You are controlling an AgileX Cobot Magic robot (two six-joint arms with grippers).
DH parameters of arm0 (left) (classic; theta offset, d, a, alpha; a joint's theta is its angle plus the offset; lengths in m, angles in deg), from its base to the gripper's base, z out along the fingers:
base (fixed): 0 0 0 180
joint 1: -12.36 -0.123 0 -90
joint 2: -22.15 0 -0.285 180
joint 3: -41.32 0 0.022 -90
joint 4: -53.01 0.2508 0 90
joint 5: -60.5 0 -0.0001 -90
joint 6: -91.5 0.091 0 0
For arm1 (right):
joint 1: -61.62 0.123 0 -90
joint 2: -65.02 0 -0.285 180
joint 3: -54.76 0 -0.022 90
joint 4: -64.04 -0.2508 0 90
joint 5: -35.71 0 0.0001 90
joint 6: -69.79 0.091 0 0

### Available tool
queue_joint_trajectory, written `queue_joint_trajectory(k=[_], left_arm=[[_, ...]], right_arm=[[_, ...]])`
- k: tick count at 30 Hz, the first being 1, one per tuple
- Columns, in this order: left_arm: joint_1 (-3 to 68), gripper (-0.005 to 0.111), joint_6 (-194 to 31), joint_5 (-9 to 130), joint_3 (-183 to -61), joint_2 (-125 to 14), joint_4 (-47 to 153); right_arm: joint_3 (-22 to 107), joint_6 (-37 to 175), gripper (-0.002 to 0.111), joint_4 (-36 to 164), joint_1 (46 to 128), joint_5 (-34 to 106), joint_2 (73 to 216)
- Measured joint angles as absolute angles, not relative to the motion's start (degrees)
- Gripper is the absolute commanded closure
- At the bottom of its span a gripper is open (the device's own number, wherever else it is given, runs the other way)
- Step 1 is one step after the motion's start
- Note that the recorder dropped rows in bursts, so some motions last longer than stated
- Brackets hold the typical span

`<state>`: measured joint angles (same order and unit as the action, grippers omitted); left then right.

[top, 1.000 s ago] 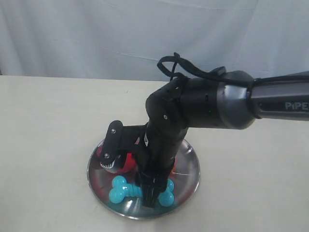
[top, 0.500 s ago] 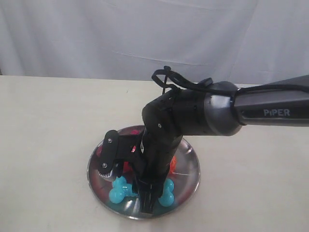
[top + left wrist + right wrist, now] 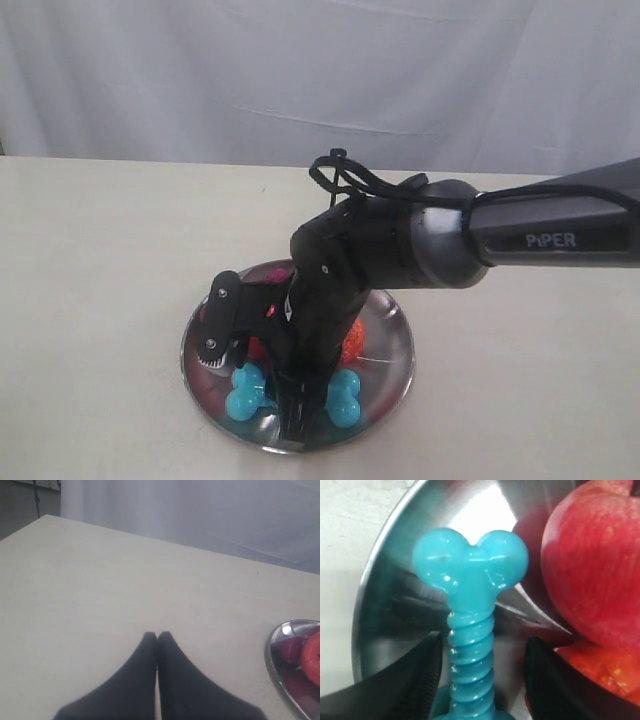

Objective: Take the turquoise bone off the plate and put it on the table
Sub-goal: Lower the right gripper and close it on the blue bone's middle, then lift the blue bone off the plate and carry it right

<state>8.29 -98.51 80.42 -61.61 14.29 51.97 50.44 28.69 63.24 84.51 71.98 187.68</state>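
The turquoise bone (image 3: pixel 246 392) lies at the front of the steel plate (image 3: pixel 395 372) on the beige table (image 3: pixel 100 260). My right gripper (image 3: pixel 296 420) reaches down over the bone's ribbed middle. In the right wrist view the bone (image 3: pixel 471 630) stands between the two open fingers (image 3: pixel 405 675), with a gap on each side of it; the gripper (image 3: pixel 482 680) straddles it without touching. My left gripper (image 3: pixel 157 636) is shut on nothing, hovering over bare table well away from the plate (image 3: pixel 280 655).
A red apple (image 3: pixel 595 565) and an orange fruit (image 3: pixel 600 672) sit on the plate right beside the bone. The right arm (image 3: pixel 420 245) covers most of the plate in the exterior view. A white curtain (image 3: pixel 300 70) backs the table.
The right arm has lowered and shifted slightly left, bringing its open fingers down around the bone's middle. The bone has not moved.
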Motion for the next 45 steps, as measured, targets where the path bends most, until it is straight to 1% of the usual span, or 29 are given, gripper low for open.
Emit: queue_joint_trajectory(k=[21,22,23,29,30,40,45], left_arm=[[8.3,0.107,-98.5,80.4,-61.6,14.3,52.0],[8.3,0.107,-98.5,80.4,-61.6,14.3,52.0],[8.3,0.107,-98.5,80.4,-61.6,14.3,52.0],[8.3,0.107,-98.5,80.4,-61.6,14.3,52.0],[8.3,0.107,-98.5,80.4,-61.6,14.3,52.0],[8.3,0.107,-98.5,80.4,-61.6,14.3,52.0],[8.3,0.107,-98.5,80.4,-61.6,14.3,52.0]], right_arm=[[50.6,28.7,0.059,62.9,84.5,71.8,189.3],[50.6,28.7,0.061,62.9,84.5,71.8,189.3],[50.6,28.7,0.065,62.8,84.5,71.8,189.3],[50.6,28.7,0.105,62.0,84.5,71.8,189.3],[50.6,28.7,0.109,62.0,84.5,71.8,189.3],[50.6,28.7,0.109,62.0,84.5,71.8,189.1],[50.6,28.8,0.109,61.8,84.5,72.2,184.6]])
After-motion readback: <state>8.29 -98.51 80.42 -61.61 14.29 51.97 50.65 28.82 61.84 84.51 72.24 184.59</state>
